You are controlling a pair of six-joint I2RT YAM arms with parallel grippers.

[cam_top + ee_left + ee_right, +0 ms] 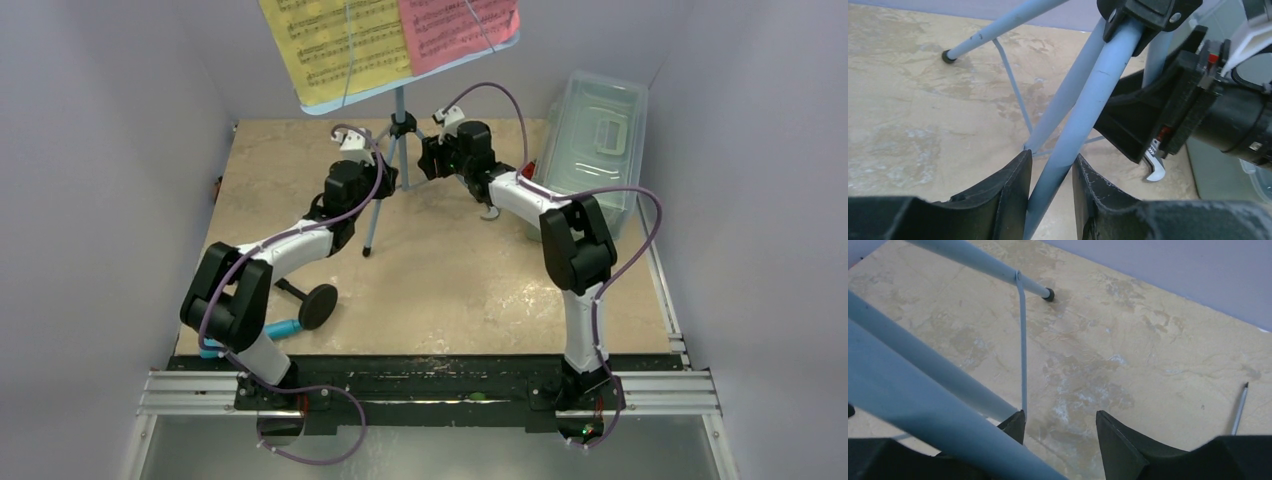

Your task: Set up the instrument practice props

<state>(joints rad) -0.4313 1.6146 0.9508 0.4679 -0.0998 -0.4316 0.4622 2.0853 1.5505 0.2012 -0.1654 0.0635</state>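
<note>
The light blue music stand stands upright at the back of the table on its tripod legs. A yellow page and a pink page lie on its desk. My left gripper is closing on the front tripod leg, and the tube sits between its fingers. My right gripper is open and empty, just right of the stand's legs. The black round-base mic stand lies on its side at the front left. The cyan microphone lies beside it.
A clear plastic lidded box stands at the back right. A wrench lies on the table below the right gripper. A screwdriver lies to the right. Grey walls enclose the table.
</note>
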